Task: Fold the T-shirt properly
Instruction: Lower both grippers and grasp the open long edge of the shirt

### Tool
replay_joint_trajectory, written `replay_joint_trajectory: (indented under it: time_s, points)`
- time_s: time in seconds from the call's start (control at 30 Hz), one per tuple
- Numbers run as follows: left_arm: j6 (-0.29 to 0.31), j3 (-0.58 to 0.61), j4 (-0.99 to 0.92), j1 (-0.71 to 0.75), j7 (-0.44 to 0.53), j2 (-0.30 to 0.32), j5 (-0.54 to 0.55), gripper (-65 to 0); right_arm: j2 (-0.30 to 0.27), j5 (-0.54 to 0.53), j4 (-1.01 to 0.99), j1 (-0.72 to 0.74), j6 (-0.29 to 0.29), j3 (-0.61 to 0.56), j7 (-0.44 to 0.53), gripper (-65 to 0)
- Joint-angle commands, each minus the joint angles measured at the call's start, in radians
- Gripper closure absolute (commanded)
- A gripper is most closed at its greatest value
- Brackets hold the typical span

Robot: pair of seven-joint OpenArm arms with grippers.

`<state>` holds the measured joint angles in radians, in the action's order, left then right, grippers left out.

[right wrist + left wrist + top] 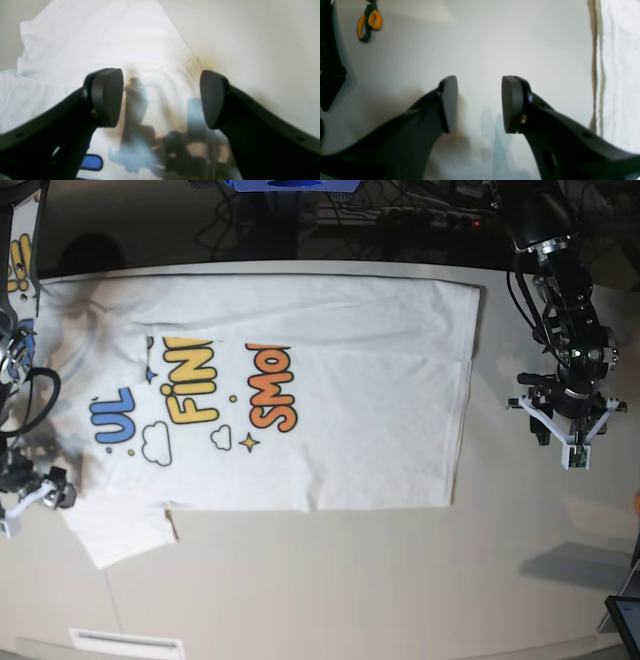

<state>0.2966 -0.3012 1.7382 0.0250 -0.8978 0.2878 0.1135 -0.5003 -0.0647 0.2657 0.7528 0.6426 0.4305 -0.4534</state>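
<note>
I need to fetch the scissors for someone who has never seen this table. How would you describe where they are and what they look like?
Start from the big white T-shirt spread on the pale table. In the left wrist view, look past its edge, across the bare surface beyond the open left gripper, to the far corner. The scissors lie there, closed, with orange-and-dark handles: the only bright thing on that side.

arms: black, cabled | left pincer: black fingers, rounded dark pads | brackets: white
</note>
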Motion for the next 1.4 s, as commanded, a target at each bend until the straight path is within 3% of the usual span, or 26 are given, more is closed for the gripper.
replay_joint_trajectory:
  time_s: [0.0,0.17,0.33,0.53,0.77,1.0,1.37]
  points:
    - [-0.003,-0.005,0.021,-0.012,0.019,0.015,0.002,-28.9,-0.022,-0.014,0.014,0.035,0.003,0.000,0.023,-46.1]
    - [-0.003,-0.006,0.022,0.002,0.019,0.023,0.002,-28.9,-0.031,-0.014,0.022,0.037,-0.004,-0.002,0.034,-46.0]
    - [-0.003,-0.006,0.050,0.020,0.019,0.040,0.002,-28.9,-0.057,-0.013,0.016,0.035,-0.070,-0.003,0.078,-46.1]
    - [-0.003,-0.006,0.070,0.029,0.019,0.040,0.002,-28.9,-0.053,-0.014,0.014,0.026,-0.071,-0.071,0.084,-46.3]
    - [-0.003,-0.011,0.073,0.043,0.019,0.040,0.002,-28.9,-0.022,-0.014,0.013,0.006,-0.071,-0.072,0.084,-46.3]
    - [-0.001,-0.094,0.075,0.049,0.019,0.038,0.012,-28.9,-0.021,-0.017,0.013,0.003,-0.071,-0.071,0.084,-46.3]
    - [-0.001,-0.089,0.075,0.069,0.019,0.037,0.012,-28.9,0.009,-0.014,0.019,0.003,-0.070,-0.072,0.084,-45.7]
